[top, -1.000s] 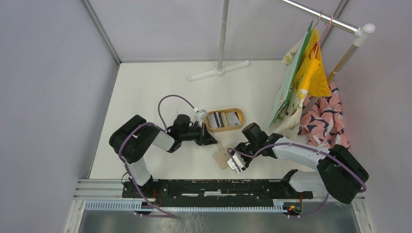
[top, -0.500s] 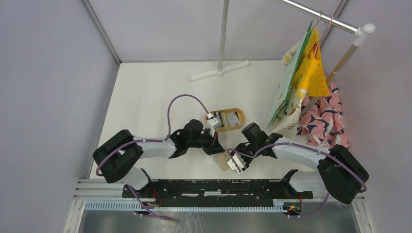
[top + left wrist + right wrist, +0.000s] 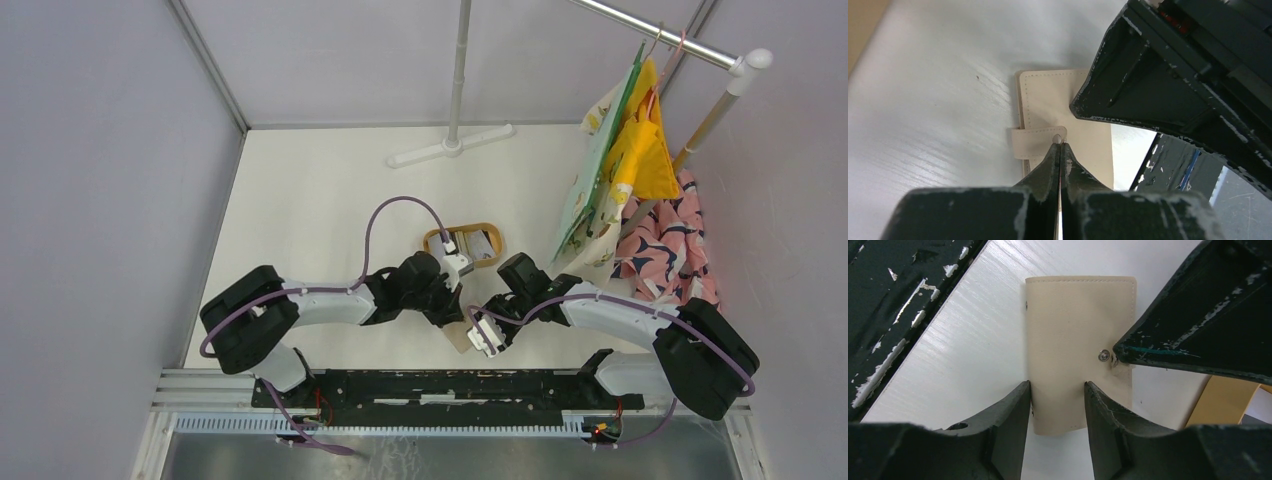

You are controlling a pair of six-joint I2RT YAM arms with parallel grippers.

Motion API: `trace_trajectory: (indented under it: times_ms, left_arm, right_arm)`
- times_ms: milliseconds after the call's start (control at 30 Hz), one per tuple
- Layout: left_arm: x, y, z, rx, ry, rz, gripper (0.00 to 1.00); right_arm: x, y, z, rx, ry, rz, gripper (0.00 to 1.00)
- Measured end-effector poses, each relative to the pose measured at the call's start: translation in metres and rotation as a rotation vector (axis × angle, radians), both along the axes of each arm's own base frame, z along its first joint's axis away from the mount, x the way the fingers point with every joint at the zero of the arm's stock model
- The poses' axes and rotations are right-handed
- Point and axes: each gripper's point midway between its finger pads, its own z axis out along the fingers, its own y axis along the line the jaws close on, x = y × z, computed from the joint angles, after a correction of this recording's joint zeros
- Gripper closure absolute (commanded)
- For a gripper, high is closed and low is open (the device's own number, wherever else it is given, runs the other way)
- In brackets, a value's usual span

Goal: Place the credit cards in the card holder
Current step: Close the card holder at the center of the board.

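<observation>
**A:** From above, what do you get?

**B:** The card holder (image 3: pixel 458 336) lies on the white table (image 3: pixel 300 200), near its front edge. It is squeezed between the left gripper (image 3: pixel 448 315) and the right gripper (image 3: pixel 476 328), so only a tan sliver shows. Just behind them is the oval wooden tray (image 3: pixel 495 240) with the credit cards (image 3: pixel 478 243) in it, half hidden by the left wrist. Hanging cloths (image 3: pixel 620 170) are well apart at the right. The jaws cannot be read from here.

**A:** And the left wrist camera?

**B:** It shows that claw pinched fully together. Its tips sit right at the end of the holder's strap (image 3: pixel 1035 140). Whether they nip the strap, I cannot tell. One of the right gripper's fingers (image 3: pixel 1158 75) crowds in from the upper right and covers the holder's far side.

**A:** The right wrist?

**B:** Only here does the whole holder show. It is closed and flat, and its long axis runs straight away from the camera. The snap button (image 3: pixel 1104 356) is on its right half. The right claw stands partway apart over the near end, with one finger (image 3: pixel 1013 410) at the left edge and the other on top of the face. It is not clamped across the holder. The left gripper's tip comes in from the right and meets the snap.
</observation>
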Motion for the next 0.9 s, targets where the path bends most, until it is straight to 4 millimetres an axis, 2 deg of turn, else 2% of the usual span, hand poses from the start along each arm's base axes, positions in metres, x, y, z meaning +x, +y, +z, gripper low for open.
trace_trajectory:
  times_ms: [467,900]
  left_arm:
    - [-0.0038,0.0002,-0.0052,0.05,-0.013,-0.001,0.98]
    - [-0.0036,-0.0021,-0.007,0.066,-0.027,-0.011,0.98]
  right_arm:
    - [-0.0002,0.0,0.0,0.0,0.005,-0.006,0.51]
    - [-0.0033,0.001,0.0028,0.001,0.042,-0.024,0.45]
